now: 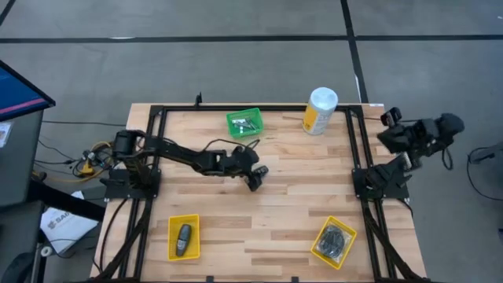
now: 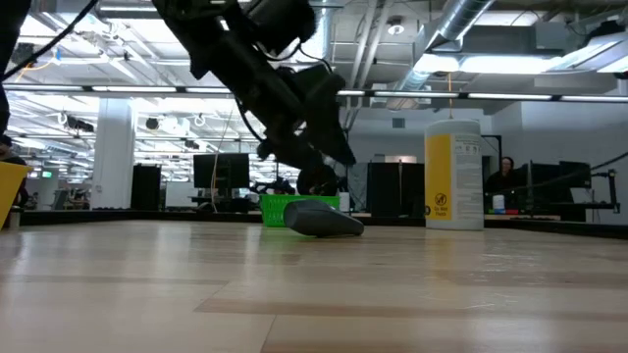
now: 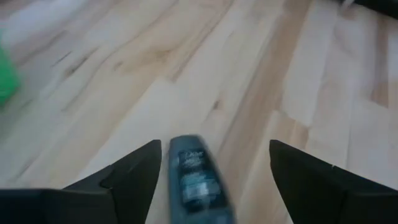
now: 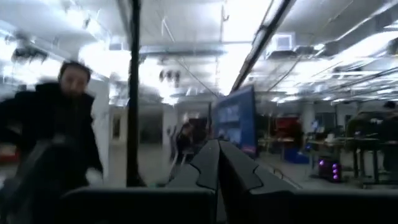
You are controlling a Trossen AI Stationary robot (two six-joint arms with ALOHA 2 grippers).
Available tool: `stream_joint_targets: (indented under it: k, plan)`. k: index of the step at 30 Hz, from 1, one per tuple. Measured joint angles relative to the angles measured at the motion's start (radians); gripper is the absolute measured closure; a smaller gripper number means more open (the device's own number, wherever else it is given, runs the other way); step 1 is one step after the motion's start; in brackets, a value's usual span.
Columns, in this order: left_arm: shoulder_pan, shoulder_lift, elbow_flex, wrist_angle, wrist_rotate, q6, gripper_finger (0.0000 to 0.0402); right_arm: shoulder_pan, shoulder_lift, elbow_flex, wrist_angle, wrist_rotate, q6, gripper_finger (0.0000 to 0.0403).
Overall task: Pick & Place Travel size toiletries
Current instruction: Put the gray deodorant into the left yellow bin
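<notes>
- The left gripper (image 3: pixel 211 180) hangs low over the middle of the counter (image 1: pixel 291 196), fingers spread wide and grasping nothing.
- A dark bottle (image 3: pixel 194 177) lies flat on the wood between those fingers, nearer one finger (image 3: pixel 134 171) than the other; the low view shows it resting on the counter just under the gripper (image 2: pixel 329 157).
- Just beyond the gripper stands the green tray (image 1: pixel 245 123), holding small silvery pieces; the white-and-yellow canister (image 1: pixel 320 110) stands upright near the far edge.
- Nearer the front edge, one yellow tray (image 1: pixel 184 237) holds a second dark bottle (image 1: pixel 182 240), and another yellow tray (image 1: pixel 334 240) holds black bundles (image 1: pixel 336 240).
- The right gripper (image 4: pixel 217 168) is in motion off the counter's right side, raised and pointing into the room, fingers pressed together with nothing between them; a person shows blurred beyond it.
- Risks, as I judge them: the bottle sits off-centre, so closing now could push it sideways or pinch only its edge.
- A smooth, rounded bottle may roll or squirt out of the fingers.
- Descending too far would jam the fingertips against the wood.
- A loose hold could let the bottle drop on the way to a tray.
</notes>
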State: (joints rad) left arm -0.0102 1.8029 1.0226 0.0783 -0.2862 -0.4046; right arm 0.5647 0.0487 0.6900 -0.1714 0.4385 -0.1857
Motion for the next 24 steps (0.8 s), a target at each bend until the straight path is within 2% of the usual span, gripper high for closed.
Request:
stream_joint_targets:
  k: [3,11,14,16,24]
  plan:
    - [-0.006,0.055,0.028,0.012,-0.025,0.004,0.0111,0.011,0.018,-0.069,0.035,-0.006,-0.003,0.0402]
    - [0.005,0.120,0.029,0.007,-0.057,-0.099,0.0112,0.012,-0.043,-0.260,0.153,-0.029,0.176,0.0402]
    - [0.004,0.133,0.029,0.006,-0.033,-0.106,0.0112,0.011,-0.043,-0.325,0.206,-0.079,0.227,0.0403]
    - [-0.002,0.143,0.029,0.006,-0.019,-0.106,0.0114,0.011,-0.037,-0.382,0.239,-0.076,0.253,0.0403]
    - [-0.037,0.192,0.032,-0.021,-0.023,-0.114,0.0162,0.008,-0.044,-0.617,0.523,-0.076,0.265,0.0403]
